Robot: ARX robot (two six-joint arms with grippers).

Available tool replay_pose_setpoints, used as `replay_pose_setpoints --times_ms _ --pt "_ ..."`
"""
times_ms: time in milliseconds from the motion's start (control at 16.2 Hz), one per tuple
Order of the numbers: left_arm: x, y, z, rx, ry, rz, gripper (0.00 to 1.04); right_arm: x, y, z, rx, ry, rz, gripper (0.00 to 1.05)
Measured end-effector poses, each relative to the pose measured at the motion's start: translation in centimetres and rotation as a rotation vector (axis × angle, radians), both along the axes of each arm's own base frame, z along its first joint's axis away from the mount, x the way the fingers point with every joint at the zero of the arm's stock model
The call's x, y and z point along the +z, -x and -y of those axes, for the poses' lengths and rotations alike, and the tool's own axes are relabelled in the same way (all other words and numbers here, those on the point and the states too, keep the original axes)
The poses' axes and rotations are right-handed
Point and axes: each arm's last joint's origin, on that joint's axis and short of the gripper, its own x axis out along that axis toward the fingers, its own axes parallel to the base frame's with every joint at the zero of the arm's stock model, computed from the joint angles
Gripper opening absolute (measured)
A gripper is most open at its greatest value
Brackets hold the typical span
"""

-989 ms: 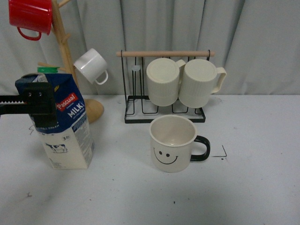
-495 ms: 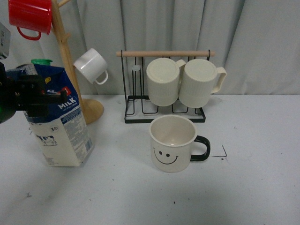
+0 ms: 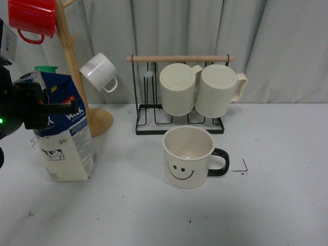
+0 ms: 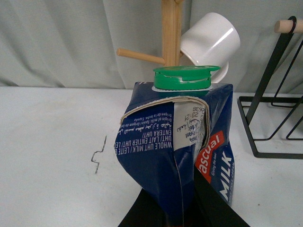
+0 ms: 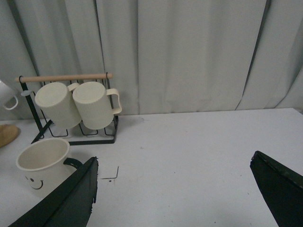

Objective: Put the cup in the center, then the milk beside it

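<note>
- At the far left of the table, the left gripper [image 3: 57, 108] had its black fingers [image 4: 215, 208] clamped on the milk [image 3: 64, 148], one on each side of the carton's upper body, below the green cap [image 4: 182, 77].
- The carton leaned slightly; whether its base touched the tabletop could not be told.
- The cup [image 3: 187, 159] stood upright within the center [image 3: 133, 197], well apart from the milk, its black handle toward the robot's right and near a black corner mark [image 3: 243, 166].
- Its inside was empty, showing only bare cream walls.
- The right gripper [image 5: 175, 194] was spread wide, with nothing between its fingers.
- Behind the cup, a wire rack [image 3: 154, 128] held two ribbed mugs [image 3: 177, 88] upside down.
- A wooden mug tree [image 3: 66, 51] behind the milk carried a red mug [image 3: 32, 15] and a small white mug [image 3: 99, 72].
</note>
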Motion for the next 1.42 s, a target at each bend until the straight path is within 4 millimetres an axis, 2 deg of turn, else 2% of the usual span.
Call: replay_pose_setpoints --times_ms 124,309,433,680,865,1051,1422 --pt "0.3 0.7 0.3 0.005 -0.007 -0.006 0.04 0.0 0.0 0.0 0.000 0.000 0.000 0.98" --pt "1.0 2.2 1.4 -0.006 -0.034 -0.020 0.04 0.0 0.0 0.0 0.000 0.000 0.000 0.98" --pt "2.1 2.8 3.0 -0.052 -0.029 0.020 0.04 0.0 0.0 0.0 0.000 0.000 0.000 0.98" --pt "3.5 2.3 6.7 -0.137 0.008 0.079 0.04 0.0 0.0 0.0 0.000 0.000 0.000 0.98" --pt "2.4 1.7 8.7 -0.144 0.009 0.066 0.03 0.0 0.0 0.0 0.000 0.000 0.000 0.98" --pt "0.6 1.5 9.5 -0.134 0.006 0.034 0.03 0.0 0.0 0.0 0.000 0.000 0.000 0.98" --pt "0.1 1.0 11.9 -0.136 0.064 0.076 0.03 0.0 0.0 0.0 0.000 0.000 0.000 0.98"
